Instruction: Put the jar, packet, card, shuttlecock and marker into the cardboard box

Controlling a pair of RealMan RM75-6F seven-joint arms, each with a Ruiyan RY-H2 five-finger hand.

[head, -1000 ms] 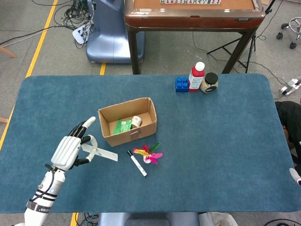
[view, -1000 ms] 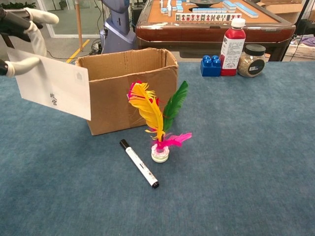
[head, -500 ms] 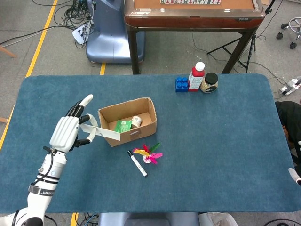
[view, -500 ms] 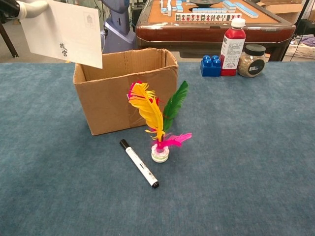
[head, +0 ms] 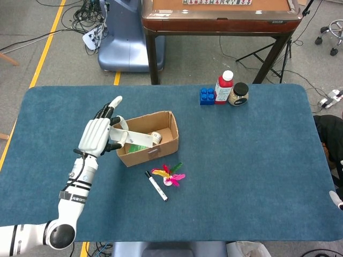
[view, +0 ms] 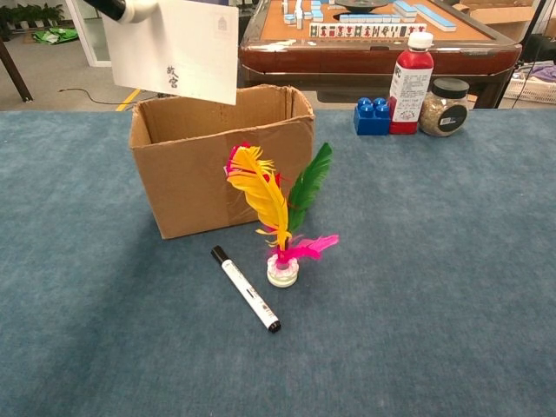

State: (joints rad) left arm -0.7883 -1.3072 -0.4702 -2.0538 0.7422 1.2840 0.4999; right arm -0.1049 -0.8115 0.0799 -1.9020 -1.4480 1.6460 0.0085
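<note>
Above cardboard box, left robot hand grips white card; marker and shuttlecock beside box on worktop; right robot hand unseen

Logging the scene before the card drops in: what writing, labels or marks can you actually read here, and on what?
Card held above the cardboard box: two dark printed characters, 故宫; a faint corner mark, illegible.
Red bottle: white label with dark print, unreadable.
Marker: print on the barrel, blurred.
Tiles on the wooden table behind: markings too small.
Nothing else legible.
</note>
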